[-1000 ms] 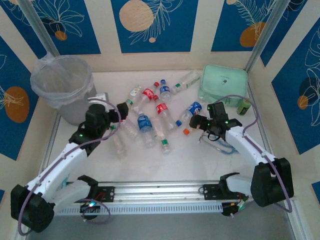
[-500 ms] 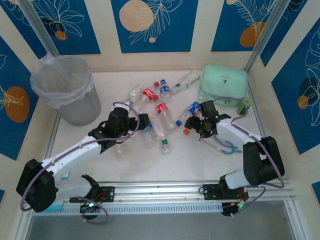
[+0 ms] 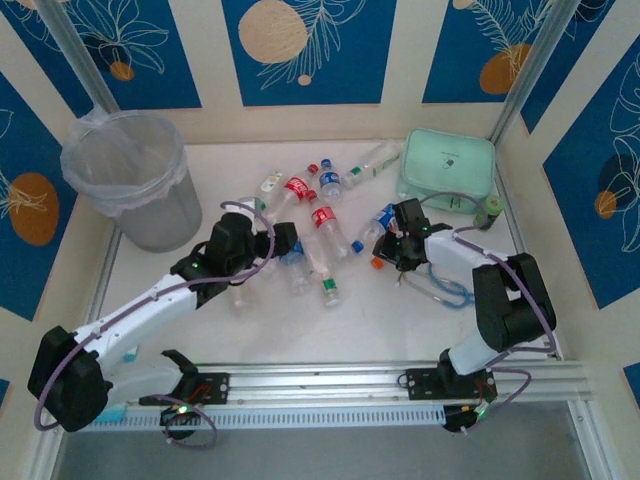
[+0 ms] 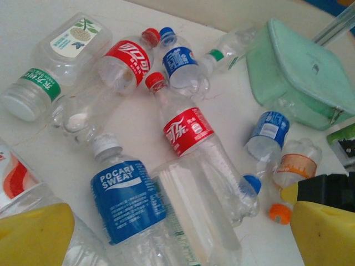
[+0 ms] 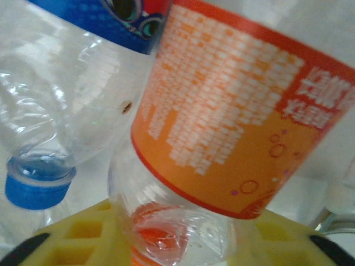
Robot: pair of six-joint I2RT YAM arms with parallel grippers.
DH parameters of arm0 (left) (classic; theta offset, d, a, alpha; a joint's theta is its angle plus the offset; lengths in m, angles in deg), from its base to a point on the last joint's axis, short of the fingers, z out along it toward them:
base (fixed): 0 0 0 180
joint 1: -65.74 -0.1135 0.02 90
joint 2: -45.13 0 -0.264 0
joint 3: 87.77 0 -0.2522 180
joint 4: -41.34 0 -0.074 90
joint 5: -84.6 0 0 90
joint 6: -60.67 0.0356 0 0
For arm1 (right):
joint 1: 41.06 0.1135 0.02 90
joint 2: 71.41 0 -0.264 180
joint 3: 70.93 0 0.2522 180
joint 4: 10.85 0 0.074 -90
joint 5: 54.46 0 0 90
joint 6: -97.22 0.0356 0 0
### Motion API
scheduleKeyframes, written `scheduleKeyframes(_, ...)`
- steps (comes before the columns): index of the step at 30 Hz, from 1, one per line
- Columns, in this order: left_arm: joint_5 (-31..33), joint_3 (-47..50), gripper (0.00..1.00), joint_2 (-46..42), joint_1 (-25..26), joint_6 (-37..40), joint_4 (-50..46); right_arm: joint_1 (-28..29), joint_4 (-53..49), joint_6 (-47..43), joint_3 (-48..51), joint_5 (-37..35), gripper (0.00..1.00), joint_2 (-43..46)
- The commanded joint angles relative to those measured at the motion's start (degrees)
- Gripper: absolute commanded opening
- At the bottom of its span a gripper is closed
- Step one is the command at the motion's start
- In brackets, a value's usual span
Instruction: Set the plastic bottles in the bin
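RISK: right gripper (image 3: 392, 247) clamped on orange-label bottle (image 5: 222, 127) near its neck; the thin shell may slip or swing on lifting and knock the blue-capped bottle (image 5: 61, 111) touching it | POSE: right arm low, reaching forward; left gripper (image 4: 180, 235) wide open, high above the bottles (image 4: 128, 199) | bin (image 3: 150, 215) well beyond left gripper
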Motion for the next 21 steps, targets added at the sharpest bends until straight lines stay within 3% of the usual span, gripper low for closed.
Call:
scheduleKeyframes(1,-2.89,0.74,1.00,-0.08,0.13,-3.28,7.13,-0.27,-4.77,-1.52,-1.58,-0.40,0.32,6.11)
scheduleKeyframes(4,-6.94,0.62,0.99,1.27,0.06,-5.87,11.70,-0.33,-6.57,-6.01,-1.81,3.77,0.32,10.78)
scheduleKeyframes(7,-15.10,-0.66,1.00,4.43,0.15,-7.51,16.04,0.03,2.68,-17.34,1.86,21.09,0.32,16.07)
scheduleKeyframes(9,-21.39,-1.90,1.00,7.64,0.38,-8.28,18.56,2.09,5.70,-23.48,3.44,28.45,0.32,19.19)
scheduleKeyframes(12,-25.78,-3.19,1.00,10.68,1.97,-8.46,20.96,4.80,8.99,-24.59,4.41,30.36,0.32,21.81)
scheduleKeyframes(17,-22.84,-5.09,1.00,11.14,4.34,-4.70,17.17,7.21,9.40,-26.85,3.49,30.51,0.32,20.95)
scheduleKeyframes(21,-22.84,-5.06,0.96,12.58,4.34,-6.16,18.67,9.59,11.02,-27.60,2.72,30.75,0.32,20.66)
